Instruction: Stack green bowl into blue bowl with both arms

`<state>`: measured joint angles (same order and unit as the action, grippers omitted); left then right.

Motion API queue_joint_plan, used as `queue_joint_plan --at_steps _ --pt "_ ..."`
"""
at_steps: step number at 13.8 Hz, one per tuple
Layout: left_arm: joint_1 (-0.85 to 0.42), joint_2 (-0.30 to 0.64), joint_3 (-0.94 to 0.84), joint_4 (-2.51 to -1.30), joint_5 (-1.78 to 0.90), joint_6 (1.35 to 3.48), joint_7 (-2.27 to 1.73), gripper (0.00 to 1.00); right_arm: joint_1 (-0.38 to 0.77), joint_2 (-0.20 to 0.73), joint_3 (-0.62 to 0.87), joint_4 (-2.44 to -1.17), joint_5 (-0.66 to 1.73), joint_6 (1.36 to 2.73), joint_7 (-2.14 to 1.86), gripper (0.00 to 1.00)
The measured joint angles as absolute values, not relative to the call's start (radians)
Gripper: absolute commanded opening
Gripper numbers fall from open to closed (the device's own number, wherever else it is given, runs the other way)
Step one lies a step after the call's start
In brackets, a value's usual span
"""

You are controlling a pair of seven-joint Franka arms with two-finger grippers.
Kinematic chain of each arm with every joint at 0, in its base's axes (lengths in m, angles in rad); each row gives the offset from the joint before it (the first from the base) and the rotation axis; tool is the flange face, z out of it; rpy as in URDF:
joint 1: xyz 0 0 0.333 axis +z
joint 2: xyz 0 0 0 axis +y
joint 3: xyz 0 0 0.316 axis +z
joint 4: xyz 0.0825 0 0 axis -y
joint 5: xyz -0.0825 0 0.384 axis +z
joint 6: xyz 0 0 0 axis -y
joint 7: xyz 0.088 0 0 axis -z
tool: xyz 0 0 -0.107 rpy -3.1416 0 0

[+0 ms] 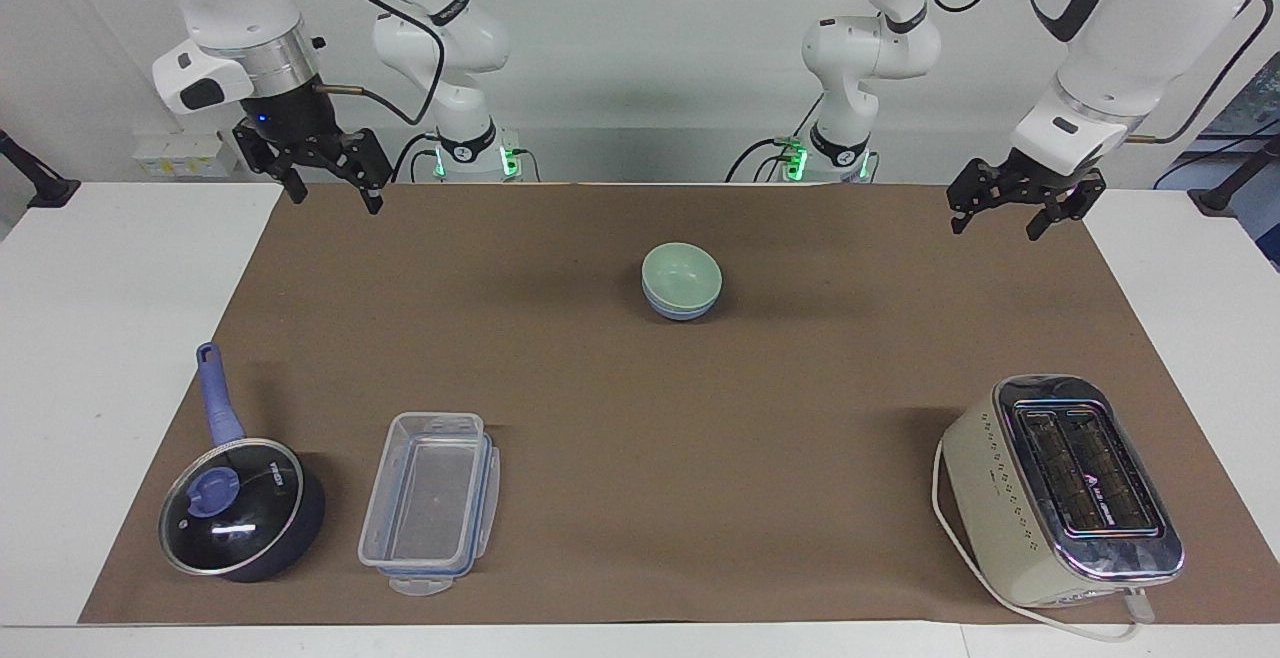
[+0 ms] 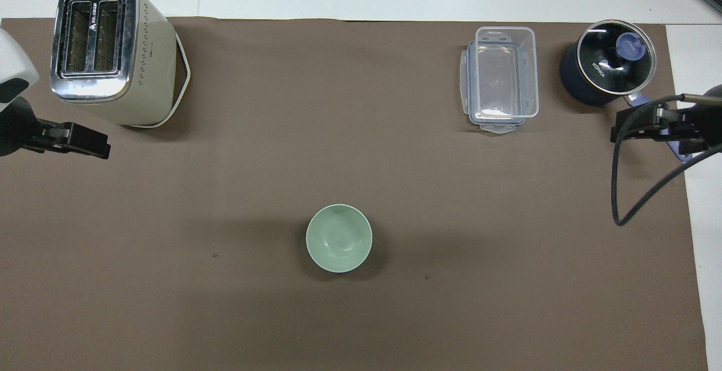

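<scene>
The green bowl (image 1: 681, 271) sits nested in the blue bowl (image 1: 682, 311) in the middle of the brown mat, on the robots' half. In the overhead view only the green bowl (image 2: 339, 238) shows; the blue bowl is hidden under it. My right gripper (image 1: 336, 200) hangs open and empty in the air over the mat's corner at the right arm's end, and also shows in the overhead view (image 2: 630, 127). My left gripper (image 1: 995, 229) hangs open and empty over the mat's corner at the left arm's end, and also shows in the overhead view (image 2: 90, 142). Both are well apart from the bowls.
A cream toaster (image 1: 1062, 490) stands far from the robots at the left arm's end. A clear plastic container (image 1: 430, 503) and a dark lidded pan with a blue handle (image 1: 240, 520) stand far from the robots at the right arm's end. The brown mat (image 1: 800, 418) covers the table.
</scene>
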<state>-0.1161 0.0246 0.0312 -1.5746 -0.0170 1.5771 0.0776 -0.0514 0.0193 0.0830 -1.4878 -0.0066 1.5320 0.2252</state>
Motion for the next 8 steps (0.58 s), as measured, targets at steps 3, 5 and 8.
queue_joint_plan --at_steps 3,5,8 --pt "-0.116 0.025 0.030 -1.577 -0.017 1.577 0.078 1.00 -0.047 0.017 0.083 -1.490 -0.007 1.510 0.222 1.00" --pt "-0.116 0.024 0.030 -1.577 -0.017 1.577 0.078 1.00 -0.044 0.010 0.087 -1.495 -0.007 1.503 0.219 1.00" --pt "-0.116 0.024 0.030 -1.577 -0.017 1.577 0.077 1.00 -0.044 0.005 0.090 -1.498 -0.007 1.498 0.194 1.00"
